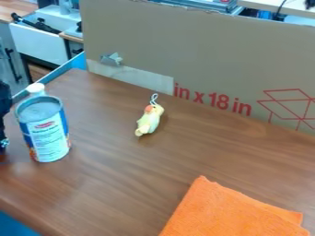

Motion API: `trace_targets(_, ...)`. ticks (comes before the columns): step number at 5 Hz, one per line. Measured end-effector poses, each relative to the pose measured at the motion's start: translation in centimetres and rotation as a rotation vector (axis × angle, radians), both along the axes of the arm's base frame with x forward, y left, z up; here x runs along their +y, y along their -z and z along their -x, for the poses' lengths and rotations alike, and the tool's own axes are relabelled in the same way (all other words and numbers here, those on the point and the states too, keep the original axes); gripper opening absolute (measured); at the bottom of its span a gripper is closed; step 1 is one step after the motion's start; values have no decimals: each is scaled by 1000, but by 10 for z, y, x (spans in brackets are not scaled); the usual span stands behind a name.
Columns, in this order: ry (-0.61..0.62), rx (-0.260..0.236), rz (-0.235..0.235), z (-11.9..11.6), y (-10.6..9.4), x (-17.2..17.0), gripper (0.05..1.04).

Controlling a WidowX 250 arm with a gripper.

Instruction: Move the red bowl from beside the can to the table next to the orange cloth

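At the left edge, part of the black gripper (5, 108) stands beside a metal can (48, 133); whether it holds anything cannot be seen. The can is upright, with a blue and white label and a grey top. A white-capped object (36, 88) shows just behind the can, mostly hidden by it. Near the middle of the table lies a small pale yellow-green bird toy (148, 120) with an orange face and a white string loop. An orange cloth (230, 212) is spread flat at the lower right, apart from the toy.
The brown wooden table (117, 184) has its front edge at the lower left. A tall cardboard panel (203, 50) with red print walls off the back, with tape along its lower left. A blue edge (64, 69) runs at the back left. Behind are cabinets and other work surfaces.
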State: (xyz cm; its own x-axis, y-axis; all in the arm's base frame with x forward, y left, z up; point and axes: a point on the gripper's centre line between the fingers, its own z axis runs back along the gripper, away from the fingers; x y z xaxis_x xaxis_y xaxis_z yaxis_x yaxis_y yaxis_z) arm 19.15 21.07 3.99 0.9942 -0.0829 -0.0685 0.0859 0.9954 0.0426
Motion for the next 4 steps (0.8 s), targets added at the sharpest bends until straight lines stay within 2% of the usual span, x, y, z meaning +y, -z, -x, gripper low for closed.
trace_targets(1, 5, 11, 10, 3, 0, 0, 160)
trace_targets(2, 11, 24, 24, 7, 1, -3, 87)
trace_targets(3, 15, 3, 11, 9, -10, -7, 85)
trace_targets(4, 21, 1, 11, 10, -12, -8, 85)
